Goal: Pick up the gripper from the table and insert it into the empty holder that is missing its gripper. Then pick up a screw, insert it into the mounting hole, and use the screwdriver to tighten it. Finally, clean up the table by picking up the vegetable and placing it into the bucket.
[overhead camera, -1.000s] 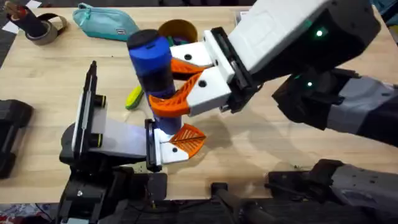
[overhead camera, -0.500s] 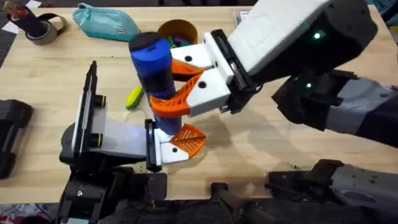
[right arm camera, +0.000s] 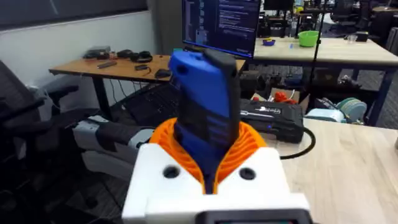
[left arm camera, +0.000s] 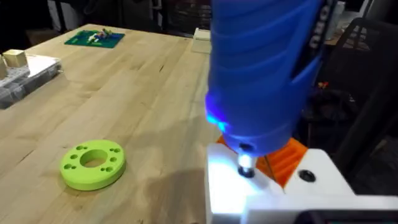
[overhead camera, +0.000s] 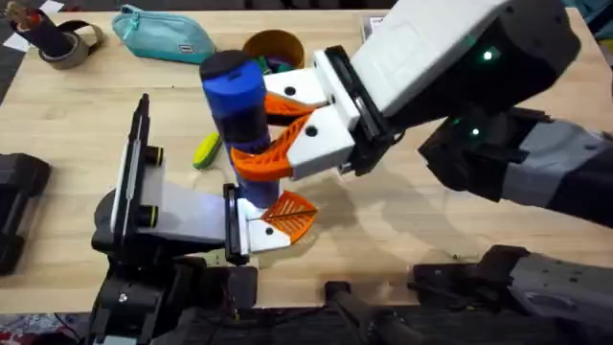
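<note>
My right gripper [overhead camera: 273, 129] is shut on the blue screwdriver [overhead camera: 235, 101] and holds it upright between its orange pads [overhead camera: 263, 158]. In the right wrist view the screwdriver [right arm camera: 208, 118] rises between the same pads. Its metal bit [left arm camera: 245, 165] presses down on the white gripper piece [left arm camera: 267, 190] with an orange ribbed pad, lit by the tool's blue light. That piece [overhead camera: 278, 218] sits at the head of my left gripper [overhead camera: 251, 222]. I cannot make out a screw under the bit. The vegetable [overhead camera: 206, 150], a small corn cob, lies on the table [overhead camera: 67, 115] beside the screwdriver. The brown-orange bucket [overhead camera: 273, 45] stands behind it.
A teal pouch [overhead camera: 163, 34] and a tape roll [overhead camera: 62, 40] lie at the back left. A black block [overhead camera: 19, 196] sits at the left edge. A lime-green disc with holes [left arm camera: 93, 165] lies on the wood near the left gripper. The right arm covers the table's right half.
</note>
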Available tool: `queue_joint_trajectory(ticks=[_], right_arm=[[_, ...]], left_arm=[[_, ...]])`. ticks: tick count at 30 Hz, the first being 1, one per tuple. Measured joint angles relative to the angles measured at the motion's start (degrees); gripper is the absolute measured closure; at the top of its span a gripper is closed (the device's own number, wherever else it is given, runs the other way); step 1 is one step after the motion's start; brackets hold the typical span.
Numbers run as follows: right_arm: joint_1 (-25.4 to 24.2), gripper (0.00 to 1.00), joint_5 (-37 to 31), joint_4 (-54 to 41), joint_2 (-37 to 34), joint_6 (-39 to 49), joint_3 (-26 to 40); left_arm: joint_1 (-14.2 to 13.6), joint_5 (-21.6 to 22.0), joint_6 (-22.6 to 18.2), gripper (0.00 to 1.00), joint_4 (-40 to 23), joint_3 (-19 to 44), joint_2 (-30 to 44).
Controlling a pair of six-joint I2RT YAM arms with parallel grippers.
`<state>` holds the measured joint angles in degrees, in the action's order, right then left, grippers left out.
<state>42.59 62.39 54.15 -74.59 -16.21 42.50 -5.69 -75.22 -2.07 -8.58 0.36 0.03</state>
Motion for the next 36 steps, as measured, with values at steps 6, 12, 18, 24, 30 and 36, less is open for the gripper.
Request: queue_joint_trajectory(ticks=[6, 12, 18, 24, 30, 36], right_arm=[[0.0, 0.955, -0.26, 0.11, 0.0, 0.0, -0.05], [-0.81, 0.957, -0.15, -3.83, 1.04, 0.03, 1.3], [-2.16, 0.957, 2.65, -17.45, 1.66, 2.64, 9.83], [-1.8, 0.957, 5.56, -35.95, 1.22, 9.16, 21.75], [-1.62, 0.957, 3.5, -44.13, 1.11, 14.49, 25.09], [-1.62, 0.957, 3.5, -44.13, 1.11, 14.49, 25.09]], left_arm=[[0.0, 0.0, -0.02, 0.985, 0.0, 0.0, 0.0], [0.0, 0.1, 0.02, 0.984, 0.08, 0.14, 0.0], [0.0, 1.13, 0.74, 0.984, 1.64, 2.49, 0.0], [0.04, 3.49, 3.39, 0.984, 3.27, 5.6, 0.0], [0.04, 3.43, 2.49, 0.984, 3.65, 5.81, 0.0], [0.04, 3.43, 2.49, 0.984, 3.65, 5.81, 0.0]])
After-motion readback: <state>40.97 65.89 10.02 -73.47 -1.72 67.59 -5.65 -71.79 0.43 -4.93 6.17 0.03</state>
